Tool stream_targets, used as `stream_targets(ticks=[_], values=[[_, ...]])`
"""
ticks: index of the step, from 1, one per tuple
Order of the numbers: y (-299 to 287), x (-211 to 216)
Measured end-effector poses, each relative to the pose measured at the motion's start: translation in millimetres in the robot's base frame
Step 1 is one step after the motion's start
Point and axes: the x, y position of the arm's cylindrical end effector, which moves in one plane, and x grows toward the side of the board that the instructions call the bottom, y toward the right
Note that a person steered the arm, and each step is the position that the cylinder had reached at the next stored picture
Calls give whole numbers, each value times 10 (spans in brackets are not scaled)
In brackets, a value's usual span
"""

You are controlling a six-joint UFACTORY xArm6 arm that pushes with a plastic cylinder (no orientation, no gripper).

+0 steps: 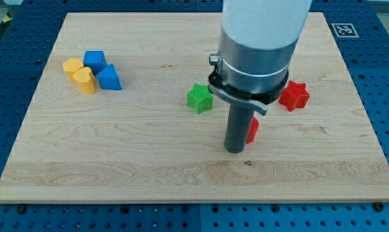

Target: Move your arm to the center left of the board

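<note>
Camera view: wooden table (149,161) on a blue perforated base (8,219), with a fiducial marker (344,29) at the view's top right corner. My tip (235,150) — the lower end of the dark rod, which serves as the end effector — rests on the table a little to the view's right of centre and below the middle; being a plain rod, it has nothing to spread or pinch. Just beside the rod on the view's right sits a red block (252,130), mostly hidden behind it; shape cannot be made out, and contact looks likely but is not certain. A green star-like block (199,98) lies up and to the view's left of the tip, near but apart. A red star-shaped block (294,95) lies up and to the view's right, partly behind the arm housing. The centre-left area of the table is well apart from the tip. Upper left holds a touching cluster — yellow hexagonal block (71,66), yellow heart-like block (85,80), blue cube (94,60), blue triangular block (109,78).
</note>
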Motion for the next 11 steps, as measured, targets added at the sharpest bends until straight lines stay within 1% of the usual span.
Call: stream_targets(ticks=[2,3,4,5,6,7,8,9,11], values=[[327,-287],[370,-334],[-72,-236],[-949,-234],[-1981,-235],[-3077,-329],[-3659,-657],[-3674,-686],[-3673,-1391]])
